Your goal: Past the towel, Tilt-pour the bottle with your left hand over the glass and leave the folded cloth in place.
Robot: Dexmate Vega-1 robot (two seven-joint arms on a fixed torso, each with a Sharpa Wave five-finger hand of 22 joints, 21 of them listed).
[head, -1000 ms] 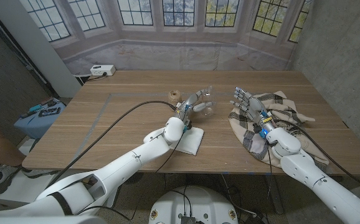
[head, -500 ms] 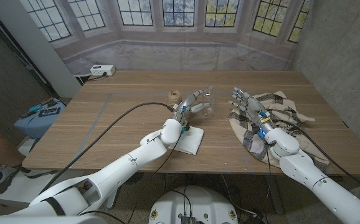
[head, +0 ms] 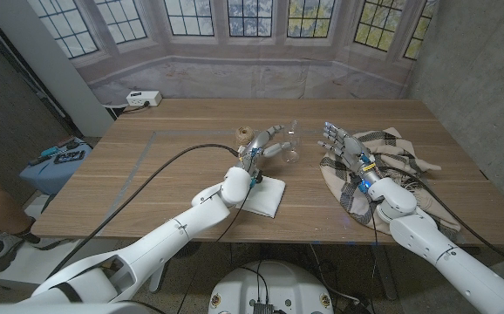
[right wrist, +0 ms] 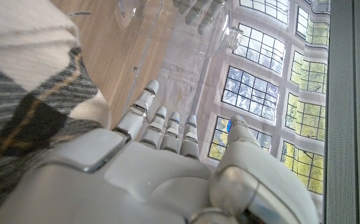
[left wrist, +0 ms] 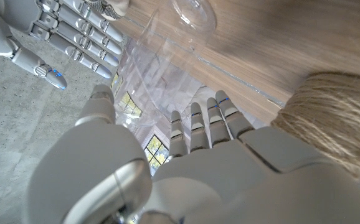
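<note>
Your left hand (head: 262,145) has slid a little toward the far-left since the earlier frames, and it now sits between the twine ball (head: 243,135) on its left and the clear bottle (head: 293,133) on its right. Its fingers are spread and straight, reaching away from you, and nothing is in them; from the left wrist view the hand (left wrist: 186,168) is close beside the rough, fibrous ball (left wrist: 329,124). That bottle stands upright just past the fingertips, but it is transparent and so hard to make out against the wood that you probably cannot judge from the head view whether the fingertips touch it. Your right hand (head: 339,143) is over the far-left edge of the plaid towel (head: 383,157), fingers apart and extended, holding nothing; the right wrist view shows the hand (right wrist: 167,155) above the checked weave. Nearer to you, the white folded cloth (head: 265,196) lies flat under your left wrist, partly covered by the arm. Open table (head: 147,166) runs wide to the left of the twine ball and along the far edge, while the gap between your two hands is narrow. A black cable drapes along the left arm.
</note>
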